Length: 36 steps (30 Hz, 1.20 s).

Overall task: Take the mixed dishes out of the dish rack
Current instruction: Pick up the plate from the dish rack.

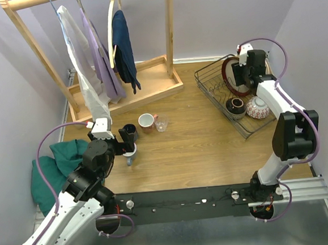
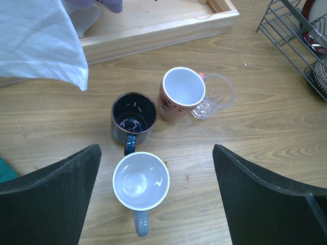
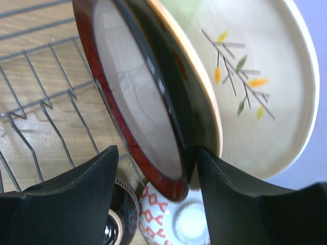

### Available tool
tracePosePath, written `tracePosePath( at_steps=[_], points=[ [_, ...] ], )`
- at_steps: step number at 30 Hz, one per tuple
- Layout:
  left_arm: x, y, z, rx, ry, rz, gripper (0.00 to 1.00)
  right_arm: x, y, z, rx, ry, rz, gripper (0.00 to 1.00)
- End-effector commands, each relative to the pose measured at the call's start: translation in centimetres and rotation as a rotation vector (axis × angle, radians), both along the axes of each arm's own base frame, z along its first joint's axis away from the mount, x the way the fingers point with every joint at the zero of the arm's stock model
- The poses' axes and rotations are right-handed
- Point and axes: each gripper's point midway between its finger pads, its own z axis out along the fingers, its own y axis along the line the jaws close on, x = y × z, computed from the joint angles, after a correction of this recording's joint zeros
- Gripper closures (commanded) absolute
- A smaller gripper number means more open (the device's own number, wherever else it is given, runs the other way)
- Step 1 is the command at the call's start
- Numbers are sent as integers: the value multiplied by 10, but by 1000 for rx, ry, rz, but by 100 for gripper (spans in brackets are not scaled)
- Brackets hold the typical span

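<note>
White-shelled left arm and right arm have black joints and purple cables.

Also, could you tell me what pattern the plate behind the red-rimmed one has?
The plate has a grey twig with yellow, orange and green leaves; right wrist view.

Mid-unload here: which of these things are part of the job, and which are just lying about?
Job: dish rack, red-rimmed plate, twig plate, patterned bowl, dark bowl, dark mug, grey mug, pink mug, clear glass.
Lying about: wooden clothes rack, hanging clothes, teal cloth.
</note>
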Motion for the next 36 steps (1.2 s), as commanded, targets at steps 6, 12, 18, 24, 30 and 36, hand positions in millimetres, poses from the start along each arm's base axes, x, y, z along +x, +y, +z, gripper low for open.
tracePosePath(
  at_steps=[6, 12, 18, 24, 30, 36],
  points=[
    [4, 3, 6, -4, -25, 22, 1, 41, -6, 37, -90, -132, 24, 37],
    [4, 3, 6, 0, -25, 21, 1, 45, -5, 36, -107, -115, 32, 48],
    [4, 3, 6, -2, -27, 23, 1, 41, -2, 41, -111, -106, 53, 67],
    [5, 3, 5, 1, -25, 22, 1, 35, 2, 55, -126, -112, 84, 86],
    [5, 1, 4, 4, -23, 12, 1, 31, 3, 78, -148, -126, 121, 96],
    [5, -1, 4, 4, -22, 0, 1, 29, 4, 108, -174, -163, 143, 99]
  ],
)
